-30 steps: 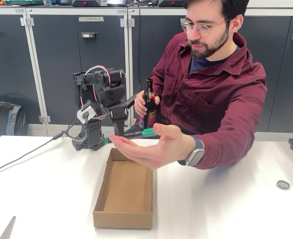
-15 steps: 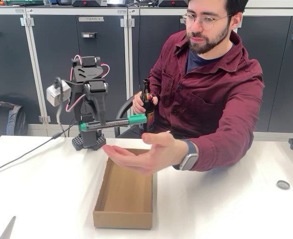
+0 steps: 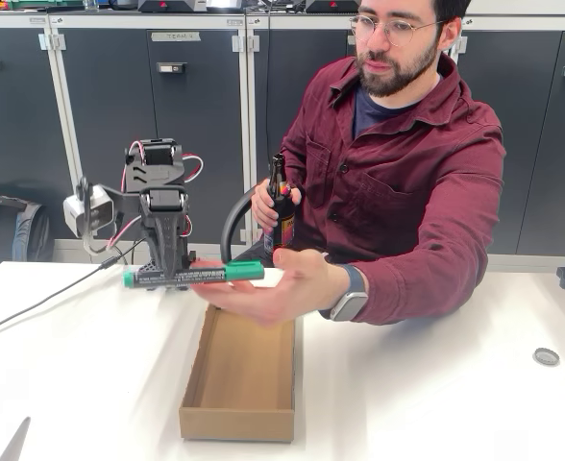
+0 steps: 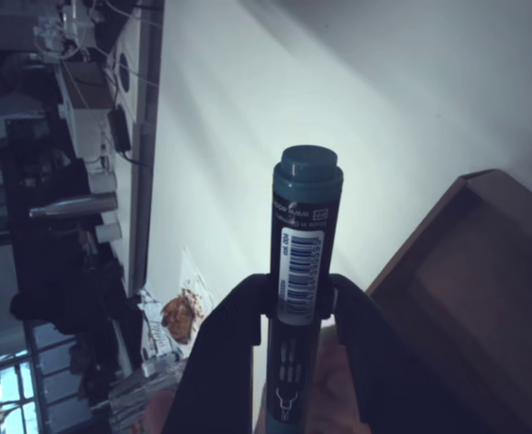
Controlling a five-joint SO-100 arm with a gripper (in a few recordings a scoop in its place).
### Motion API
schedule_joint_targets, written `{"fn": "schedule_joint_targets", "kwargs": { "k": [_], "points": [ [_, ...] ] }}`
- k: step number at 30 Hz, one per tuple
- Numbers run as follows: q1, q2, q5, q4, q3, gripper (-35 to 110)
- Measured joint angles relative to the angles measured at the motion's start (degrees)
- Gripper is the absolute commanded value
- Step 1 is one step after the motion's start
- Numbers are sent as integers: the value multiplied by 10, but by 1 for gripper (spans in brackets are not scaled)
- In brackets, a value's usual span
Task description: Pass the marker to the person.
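The marker (image 3: 196, 275) lies level, with a dark barrel and a green cap end pointing right. My gripper (image 3: 170, 276) is shut on its barrel near the left end, fingers pointing down from the black arm. The person (image 3: 407, 182) sits behind the table and holds an open palm (image 3: 268, 293) just under the marker's green end; I cannot tell whether it touches. In the wrist view the marker (image 4: 303, 262) stands between my two black fingers (image 4: 234, 334), with my gripper (image 4: 300, 303) closed on it.
An open cardboard box (image 3: 240, 379) lies on the white table below the hand, and its corner (image 4: 483, 289) shows in the wrist view. The person's other hand holds a dark bottle (image 3: 281, 206). A small round disc (image 3: 546, 356) lies at right. A cable (image 3: 42, 303) runs left.
My arm has swung up and left with the marker, which is now higher and level. The person's open hand followed it left and sits beneath the green end.
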Motion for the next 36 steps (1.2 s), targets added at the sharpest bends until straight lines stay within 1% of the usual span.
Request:
{"fn": "schedule_joint_targets", "kwargs": {
  "k": [9, 18, 30, 36],
  "points": [
    [-101, 2, 14, 26, 27, -5],
    [-181, 1, 27, 22, 54, -5],
    [-151, 1, 32, -43, 98, -5],
    [-136, 1, 32, -55, 103, -4]
  ]
}}
